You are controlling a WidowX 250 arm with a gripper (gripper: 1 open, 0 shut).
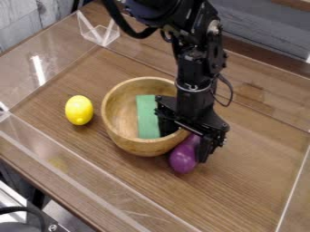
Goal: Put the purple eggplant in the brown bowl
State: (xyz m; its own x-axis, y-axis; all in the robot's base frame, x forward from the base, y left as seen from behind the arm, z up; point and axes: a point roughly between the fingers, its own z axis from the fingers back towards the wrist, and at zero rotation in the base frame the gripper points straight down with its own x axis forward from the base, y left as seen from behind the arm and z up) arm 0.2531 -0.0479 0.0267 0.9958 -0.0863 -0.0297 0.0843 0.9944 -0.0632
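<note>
Purple and glossy, the toy eggplant [183, 159] is lying on the wooden tabletop [109, 192] just outside the brown wooden bowl [114, 129], at about four o'clock from the bowl's centre, its fat end pointing toward six o'clock and its upper part passing under the black gripper [191, 138]. The gripper is hanging from the arm, which is reaching down from twelve o'clock, and its fingers are low over the eggplant and the bowl's right rim. How far open the pincer is, and whether it is gripping or merely touching the eggplant, cannot be told, as its dark parts are overlapping. Inside the bowl, a green rectangular block [147, 118] is leaning, partly hidden by the gripper. A yellow lemon [79, 110] is sitting apart from the bowl, at about nine to ten o'clock. Farther off, near eleven o'clock, a clear plastic-looking object [98, 29] is resting on the table.
</note>
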